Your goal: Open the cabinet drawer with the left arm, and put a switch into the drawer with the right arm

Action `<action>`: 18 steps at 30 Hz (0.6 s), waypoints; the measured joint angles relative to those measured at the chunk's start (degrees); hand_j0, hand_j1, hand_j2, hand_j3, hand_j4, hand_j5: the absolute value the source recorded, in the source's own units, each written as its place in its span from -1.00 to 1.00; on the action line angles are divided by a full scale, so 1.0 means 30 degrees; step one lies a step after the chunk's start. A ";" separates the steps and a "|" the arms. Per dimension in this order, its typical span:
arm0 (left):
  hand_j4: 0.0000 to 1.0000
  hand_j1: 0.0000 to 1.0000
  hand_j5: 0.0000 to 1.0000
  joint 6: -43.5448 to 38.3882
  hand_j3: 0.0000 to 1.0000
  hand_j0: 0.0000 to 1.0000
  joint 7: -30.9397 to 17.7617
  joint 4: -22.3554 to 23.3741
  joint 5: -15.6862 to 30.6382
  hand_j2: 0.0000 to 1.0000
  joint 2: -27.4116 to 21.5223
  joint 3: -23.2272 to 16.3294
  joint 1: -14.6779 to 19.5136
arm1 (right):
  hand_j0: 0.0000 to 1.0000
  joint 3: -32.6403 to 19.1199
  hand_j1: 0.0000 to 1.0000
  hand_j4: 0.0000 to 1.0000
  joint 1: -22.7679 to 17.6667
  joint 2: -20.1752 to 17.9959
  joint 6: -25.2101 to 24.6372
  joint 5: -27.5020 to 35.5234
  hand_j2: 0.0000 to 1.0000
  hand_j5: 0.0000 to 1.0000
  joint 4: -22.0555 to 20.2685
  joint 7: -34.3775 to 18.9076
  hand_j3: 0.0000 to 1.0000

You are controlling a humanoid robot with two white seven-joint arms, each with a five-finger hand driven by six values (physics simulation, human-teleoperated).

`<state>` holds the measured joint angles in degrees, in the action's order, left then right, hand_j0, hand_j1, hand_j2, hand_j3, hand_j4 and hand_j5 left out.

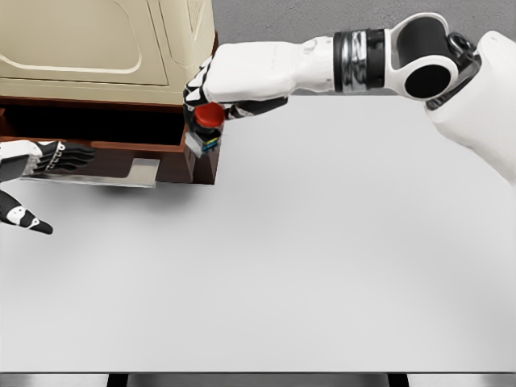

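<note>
Right robot hand [211, 90] of mine reaches in from the right, fingers curled round the switch [206, 127], holding it just above the front right corner of the drawer [121, 172]. White bench [306, 266] fills most of the view. At its far left stands the cabinet [97, 48], cream on top, brown below, its drawer pulled out. My left robot hand [32, 173] lies spread and relaxed at the drawer's front, holding nothing.

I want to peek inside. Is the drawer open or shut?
Open: the drawer sticks out from under the cabinet.
</note>
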<state>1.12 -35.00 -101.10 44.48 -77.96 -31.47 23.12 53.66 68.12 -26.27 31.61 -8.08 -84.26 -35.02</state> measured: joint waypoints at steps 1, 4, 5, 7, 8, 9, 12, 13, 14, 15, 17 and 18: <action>1.00 1.00 1.00 0.0003 1.00 1.00 0.0000 0.0003 0.0005 1.00 0.0108 0.0005 0.0000 | -0.01 0.0018 -0.01 -0.01 0.0059 0.0099 -0.0109 0.0000 -0.01 -0.01 0.0006 0.0000 -0.01; 1.00 1.00 1.00 -0.0006 1.00 1.00 0.0000 0.0004 0.0011 1.00 0.0310 0.0012 -0.0059 | -0.01 0.0087 -0.01 -0.01 0.0176 0.0376 -0.0480 0.0020 -0.01 -0.01 0.0030 -0.0001 -0.01; 1.00 1.00 1.00 -0.0006 1.00 1.00 0.0013 0.0006 0.0044 1.00 0.0330 0.0025 -0.0090 | -0.01 0.0104 -0.01 -0.01 0.0205 0.0430 -0.0566 0.0017 -0.01 -0.01 0.0029 0.0000 -0.01; 1.00 1.00 1.00 -0.0015 1.00 1.00 0.0156 -0.0010 0.0636 1.00 0.0238 0.0282 -0.0524 | -0.01 0.0127 -0.01 -0.01 0.0205 0.0497 -0.0673 0.0018 -0.01 -0.01 0.0025 0.0000 -0.01; 1.00 1.00 1.00 -0.0002 1.00 1.00 0.0183 -0.0167 0.0846 1.00 0.0306 -0.0046 -0.0523 | -0.01 0.0133 -0.01 -0.01 0.0205 0.0518 -0.0707 0.0023 -0.01 -0.01 0.0023 0.0002 -0.01; 1.00 1.00 1.00 -0.0155 1.00 1.00 0.0257 -0.0244 0.1096 1.00 0.0215 0.0061 -0.0554 | -0.01 0.0138 -0.01 -0.01 0.0234 0.0532 -0.0730 0.0025 -0.01 -0.01 0.0022 0.0000 -0.01; 1.00 1.00 1.00 -0.0718 1.00 1.00 0.0025 -0.0281 0.1338 1.00 -0.0086 0.0485 -0.0641 | -0.01 0.0146 -0.01 -0.01 0.0234 0.0554 -0.0780 0.0022 -0.01 -0.01 0.0031 -0.0001 -0.01; 1.00 1.00 1.00 -0.0779 1.00 1.00 -0.0024 -0.0285 0.1265 1.00 -0.0159 0.0514 -0.0613 | -0.01 0.0145 -0.01 -0.01 0.0234 0.0564 -0.0797 0.0021 -0.01 -0.01 0.0036 -0.0001 -0.01; 1.00 1.00 1.00 -0.0830 1.00 1.00 -0.0113 -0.0285 0.1193 1.00 -0.0222 0.0522 -0.0612 | -0.01 0.0147 -0.01 -0.01 0.0381 0.0600 -0.0838 0.0021 -0.01 -0.01 0.0040 -0.0002 -0.01; 1.00 1.00 1.00 -0.0791 1.00 1.00 -0.0107 -0.0282 0.1068 1.00 -0.0291 0.0564 -0.0615 | -0.01 0.0145 -0.01 -0.01 0.0381 0.0658 -0.0882 0.0020 -0.01 -0.01 0.0043 -0.0001 -0.01; 1.00 1.00 1.00 -0.0024 1.00 1.00 -0.0158 -0.0201 0.0033 1.00 -0.0482 0.0691 -0.0595 | -0.01 0.0147 -0.01 -0.01 0.0498 0.0823 -0.1022 0.0022 -0.01 -0.01 0.0046 -0.0001 -0.01; 1.00 1.00 1.00 0.0331 1.00 1.00 -0.0281 -0.0173 -0.0400 1.00 -0.0550 0.0735 -0.0594 | -0.01 0.0148 -0.01 -0.01 0.0527 0.0917 -0.1112 0.0025 -0.01 -0.01 0.0055 -0.0001 -0.01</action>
<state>2.11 -35.85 -101.62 43.28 -79.61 -29.27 21.33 54.11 69.70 -23.52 28.27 -8.00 -84.09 -35.02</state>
